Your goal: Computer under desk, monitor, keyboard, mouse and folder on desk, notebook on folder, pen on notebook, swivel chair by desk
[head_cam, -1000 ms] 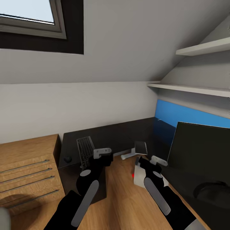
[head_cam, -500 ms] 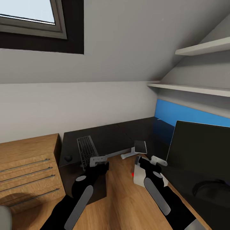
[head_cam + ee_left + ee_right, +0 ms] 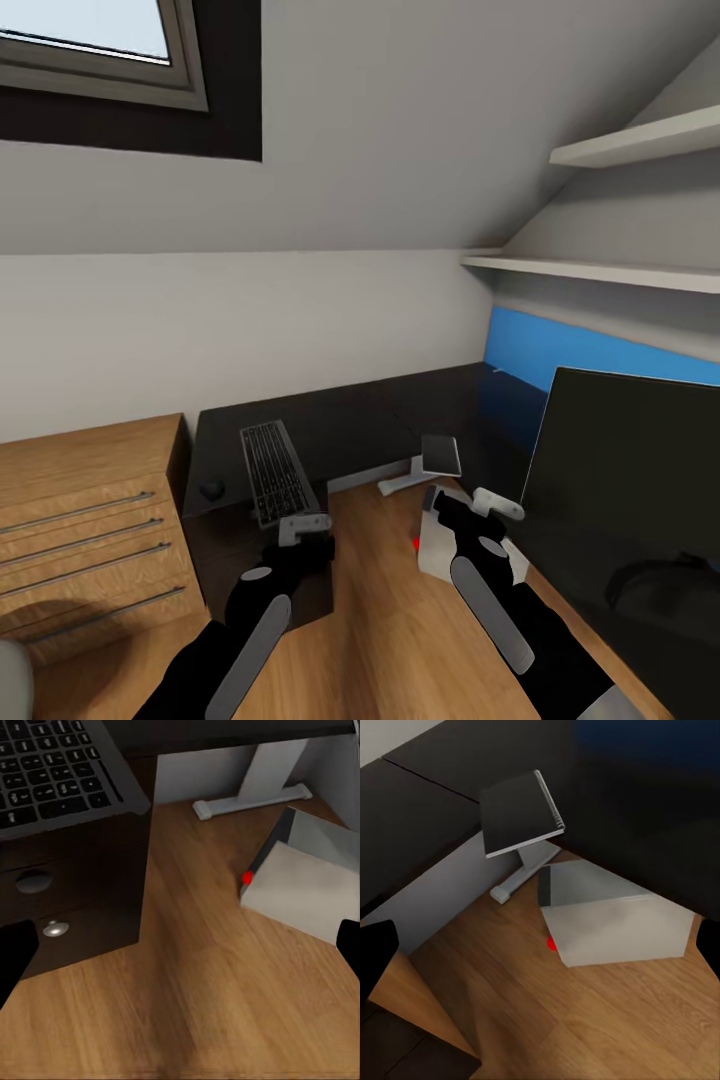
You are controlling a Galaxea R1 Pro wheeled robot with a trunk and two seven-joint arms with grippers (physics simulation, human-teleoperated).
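From where I stand, the keyboard (image 3: 275, 470) looks like the job in hand. It lies on the black desk (image 3: 350, 420) with its near end jutting out past the edge, above the drawer unit (image 3: 67, 922). The left fingers (image 3: 15, 952) hang just below and in front of that end, spread wide with nothing between them. The right fingers (image 3: 376, 960) are spread wide and empty too, poised over the computer (image 3: 615, 922), which sits on the wooden floor (image 3: 187, 1005) by the desk's white leg (image 3: 521, 874), tucked partly beneath the top. The monitor (image 3: 630, 480) stands on the desk's right wing, well apart from the keyboard, so I'd guess the keyboard has to travel over there. To do that well, I'd take it by the overhanging end, one finger above the keys and one under the base, closing squarely across the thin edge so it can't pivot. Then I'd lift it only a little and carry it level. The mouse (image 3: 211, 490) sits just beside the keyboard and could easily get knocked off. The notebook (image 3: 521, 814) also pokes out over the desk's edge, above the computer, so the sweep towards the monitor should pass clear of it.
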